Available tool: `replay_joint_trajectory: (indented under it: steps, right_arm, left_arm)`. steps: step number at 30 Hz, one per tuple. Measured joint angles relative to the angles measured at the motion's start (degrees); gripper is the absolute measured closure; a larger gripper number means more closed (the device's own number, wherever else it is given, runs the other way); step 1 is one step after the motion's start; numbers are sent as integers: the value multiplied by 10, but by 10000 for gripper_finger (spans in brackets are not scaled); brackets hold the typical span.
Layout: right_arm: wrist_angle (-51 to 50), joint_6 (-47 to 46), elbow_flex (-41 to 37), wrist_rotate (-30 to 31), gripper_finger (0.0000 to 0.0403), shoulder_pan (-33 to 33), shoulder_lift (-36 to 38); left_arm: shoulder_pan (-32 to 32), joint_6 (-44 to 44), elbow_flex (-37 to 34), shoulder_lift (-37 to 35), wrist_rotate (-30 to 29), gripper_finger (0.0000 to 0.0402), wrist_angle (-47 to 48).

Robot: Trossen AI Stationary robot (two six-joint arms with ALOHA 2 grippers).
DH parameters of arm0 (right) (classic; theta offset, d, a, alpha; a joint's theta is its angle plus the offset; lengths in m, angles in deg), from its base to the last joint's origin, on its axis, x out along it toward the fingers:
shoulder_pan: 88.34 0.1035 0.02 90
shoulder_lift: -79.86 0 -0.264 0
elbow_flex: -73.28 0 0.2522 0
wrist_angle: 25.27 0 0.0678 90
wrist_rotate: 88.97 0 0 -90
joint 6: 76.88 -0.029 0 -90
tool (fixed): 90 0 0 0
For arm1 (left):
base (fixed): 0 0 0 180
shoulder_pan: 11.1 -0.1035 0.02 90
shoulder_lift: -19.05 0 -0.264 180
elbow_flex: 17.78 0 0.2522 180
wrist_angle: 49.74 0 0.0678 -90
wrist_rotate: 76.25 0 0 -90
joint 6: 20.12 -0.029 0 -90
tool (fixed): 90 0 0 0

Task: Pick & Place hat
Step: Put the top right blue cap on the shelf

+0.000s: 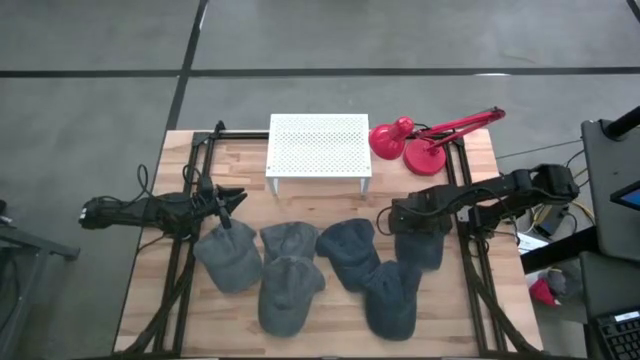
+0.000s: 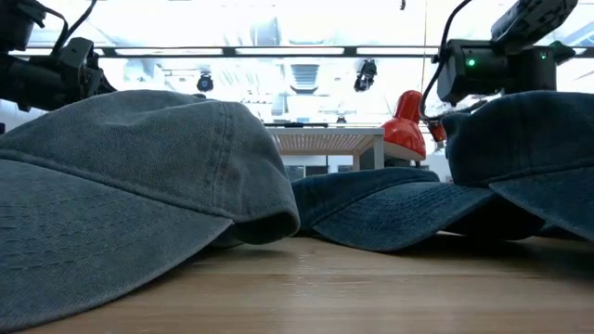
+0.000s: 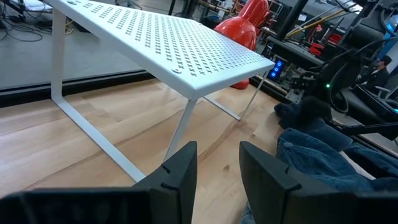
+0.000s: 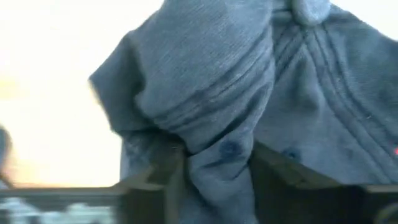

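Several grey-blue hats lie on the near half of the wooden table [image 1: 330,190], among them one at the left [image 1: 230,258] and one in the middle [image 1: 350,250]. My right gripper [image 1: 398,216] is closing on a further grey-blue hat [image 1: 421,246] at the right; it also shows in the low view [image 2: 524,139]. My left gripper [image 1: 232,198] is open and empty, just beyond the left hat, facing the white rack [image 3: 174,43]. My right gripper has a bunched fold of the hat's crown cloth [image 4: 217,155] between its two fingers [image 4: 283,177], several layers gathered. Whether the hat's lower edge is clear of what is beneath it, I cannot tell.
A white perforated rack [image 1: 318,145] stands at the far middle of the table. A red desk lamp [image 1: 415,140] stands at the far right. Black frame rails [image 1: 185,240] run along both sides. Bare wood shows between the rack and the hats.
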State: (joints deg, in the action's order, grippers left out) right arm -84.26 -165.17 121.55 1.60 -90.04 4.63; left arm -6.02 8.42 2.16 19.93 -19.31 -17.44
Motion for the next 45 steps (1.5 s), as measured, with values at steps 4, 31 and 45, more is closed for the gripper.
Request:
replay_joint_trajectory:
  steps: [4,31,45]
  right_arm:
    - [-5,18,2,-1,362,1,25]
    - [-175,222,426,76,389,12,59]
    - [-258,372,798,131,389,-69,-209]
  left_arm:
    - [0,0,0,2,0,280,0]
    - [0,0,0,8,0,280,0]
    - [0,0,0,8,0,280,0]
